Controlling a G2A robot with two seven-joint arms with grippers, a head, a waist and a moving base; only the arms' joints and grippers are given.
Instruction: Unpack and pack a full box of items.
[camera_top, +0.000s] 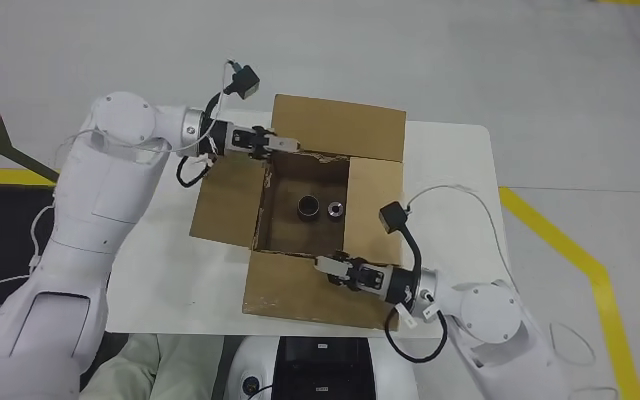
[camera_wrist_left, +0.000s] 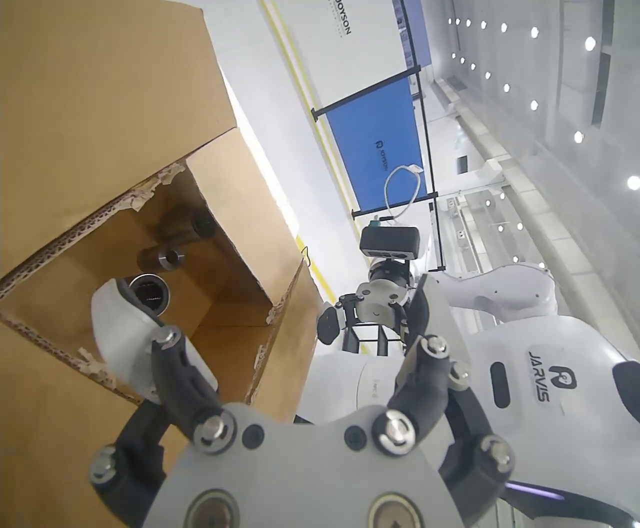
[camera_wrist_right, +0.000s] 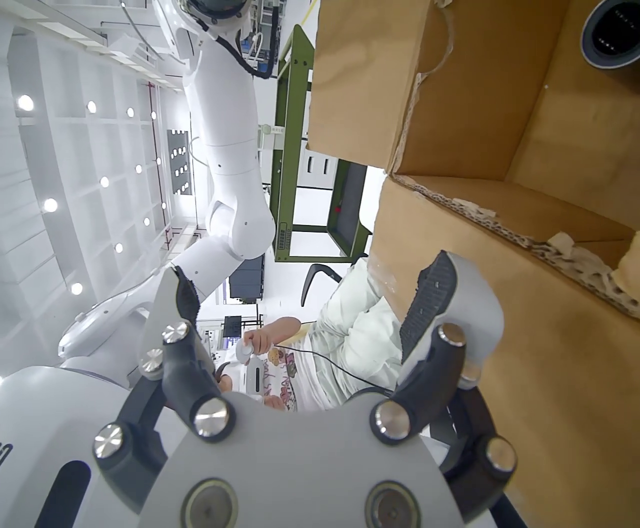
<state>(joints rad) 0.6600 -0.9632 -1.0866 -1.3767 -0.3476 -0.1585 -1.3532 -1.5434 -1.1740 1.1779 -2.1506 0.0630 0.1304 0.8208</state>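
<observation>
Box: the cardboard box (camera_top: 340, 122) sits open in the middle of the white table (camera_top: 455, 190), with three flaps folded outward, the right one lying inward over part of the opening, and torn tape scraps along its rim.
Contents: two metal parts stand upright on the box floor, just beside each other and bores facing up. One is a larger steel sleeve (camera_top: 309, 207), the other a smaller bushing (camera_top: 335, 209). The left wrist view hints at a third, darker piece behind them, but I cannot tell for sure.
Left gripper: the left gripper (camera_top: 288, 145) hangs at the box's far left corner, just above the rim. Its fingers are spread wide and hold nothing.
Right gripper: the right gripper (camera_top: 328, 265) is over the near flap. It is also splayed apart and empty.
Handling of the parts: they are probably dense for their size, rigid, and smooth enough to slip. They will not crush, but they may roll if tipped.
Where to hold: come down from above and pinch across the outer wall at about mid-height. For the larger sleeve, one finger inside the bore and one outside would likely grip more surely.
Handling of the box: it is light, stiff corrugated board. It would likely slide if a wall is nudged, and the flaps hinge at their creases.
Stage: the box looks far from full. Whether this is late unpacking or early packing cannot be told.
Risk: a finger could catch the rim on the way down into the deep box.
</observation>
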